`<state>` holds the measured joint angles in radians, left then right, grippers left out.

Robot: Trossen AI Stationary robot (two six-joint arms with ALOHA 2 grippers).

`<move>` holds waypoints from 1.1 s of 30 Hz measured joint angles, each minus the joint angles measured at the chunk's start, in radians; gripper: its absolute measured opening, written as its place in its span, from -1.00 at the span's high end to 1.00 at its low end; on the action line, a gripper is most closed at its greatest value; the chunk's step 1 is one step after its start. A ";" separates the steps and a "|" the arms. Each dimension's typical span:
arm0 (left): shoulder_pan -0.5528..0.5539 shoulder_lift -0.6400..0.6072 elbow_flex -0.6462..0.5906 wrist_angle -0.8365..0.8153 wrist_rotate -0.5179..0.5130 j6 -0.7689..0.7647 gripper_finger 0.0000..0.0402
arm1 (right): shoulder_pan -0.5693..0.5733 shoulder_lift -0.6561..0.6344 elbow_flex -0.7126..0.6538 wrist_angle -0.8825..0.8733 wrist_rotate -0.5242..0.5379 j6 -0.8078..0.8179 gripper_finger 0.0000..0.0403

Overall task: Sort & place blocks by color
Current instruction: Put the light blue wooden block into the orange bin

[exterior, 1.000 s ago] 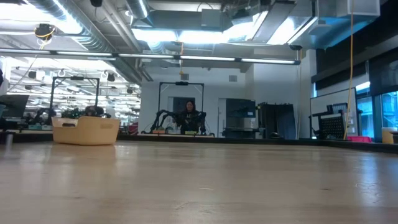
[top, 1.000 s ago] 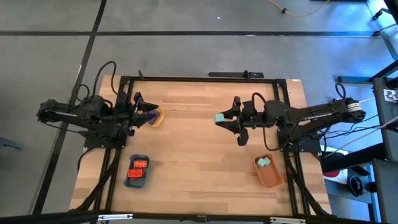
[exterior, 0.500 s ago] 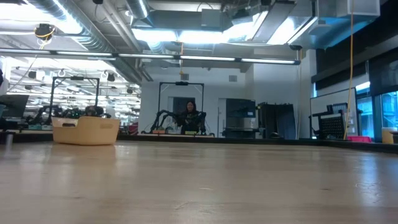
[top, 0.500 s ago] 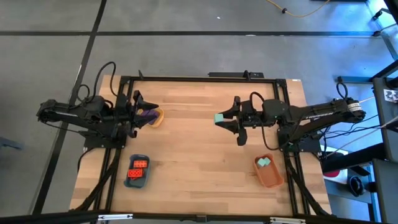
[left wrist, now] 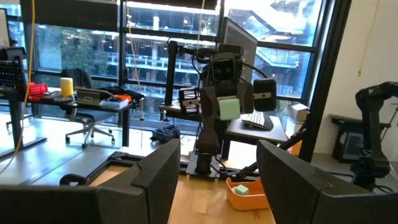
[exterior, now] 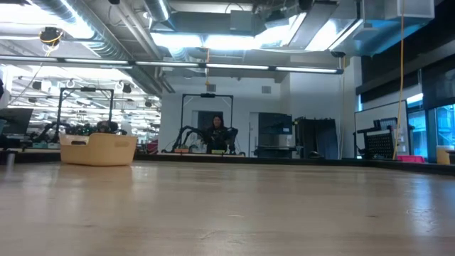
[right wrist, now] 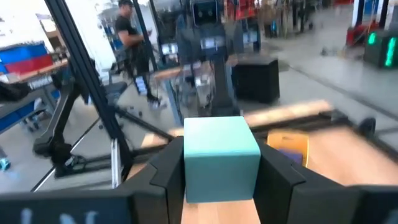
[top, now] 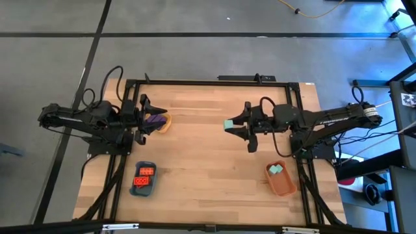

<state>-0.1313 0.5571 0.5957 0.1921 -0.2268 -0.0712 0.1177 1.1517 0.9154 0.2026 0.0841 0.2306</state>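
Showing the sorting task near completion: the right end effector (top: 229, 125) is clamped on a mint-teal block (right wrist: 221, 157), carried above the middle of the bench (top: 208, 162), with the block pinched squarely between both fingers (right wrist: 168, 168). The orange tray (top: 283, 180) near the right front of the bench holds two more mint-teal blocks (top: 277, 169) and is presumably the destination. The blue tray (top: 143, 178) at the left front contains orange-red blocks (top: 143, 175). The left end effector (top: 144, 118) hovers beside the yellow tray (top: 166, 123), which holds purple blocks (top: 155, 119); its fingers (left wrist: 155, 177) stand apart with nothing between them. Risks from this position: the held block is well apart from the orange tray, so an early release would drop it onto bare bench; a release from height could make it bounce off the blocks already there or over the shallow rim; a light grip might let the smooth block slip during the swing
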 joint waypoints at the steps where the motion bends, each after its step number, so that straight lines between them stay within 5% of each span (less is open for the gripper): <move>1: 0.000 0.000 0.000 0.000 0.000 -0.003 -0.02 | 0.000 -0.003 0.000 -0.018 -0.002 0.008 0.33; 4: 0.000 0.000 0.000 0.000 0.000 -0.004 -0.02 | 0.007 -0.034 0.024 -0.192 -0.033 0.100 0.33; 12: 0.000 0.000 0.000 0.003 0.000 -0.004 -0.02 | 0.179 -0.008 0.367 -1.093 -0.118 0.420 0.33; 16: 0.000 0.000 0.000 0.004 0.000 -0.004 -0.02 | 0.309 0.019 0.387 -1.315 -0.165 0.655 0.33; 22: 0.000 0.000 0.000 0.003 0.000 -0.004 -0.02 | 0.555 0.025 0.196 -1.314 -0.234 1.018 0.33; 26: 0.000 0.000 0.000 0.003 0.000 -0.004 -0.02 | 0.691 0.026 0.016 -1.157 -0.242 1.265 0.33; 33: 0.000 0.000 0.000 0.003 -0.028 -0.004 -0.02 | 0.758 0.033 -0.267 -0.914 -0.183 1.633 0.33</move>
<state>-0.1311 0.5571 0.5957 0.1955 -0.2547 -0.0753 0.8760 1.1852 0.6484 -0.7112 -0.0987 1.8638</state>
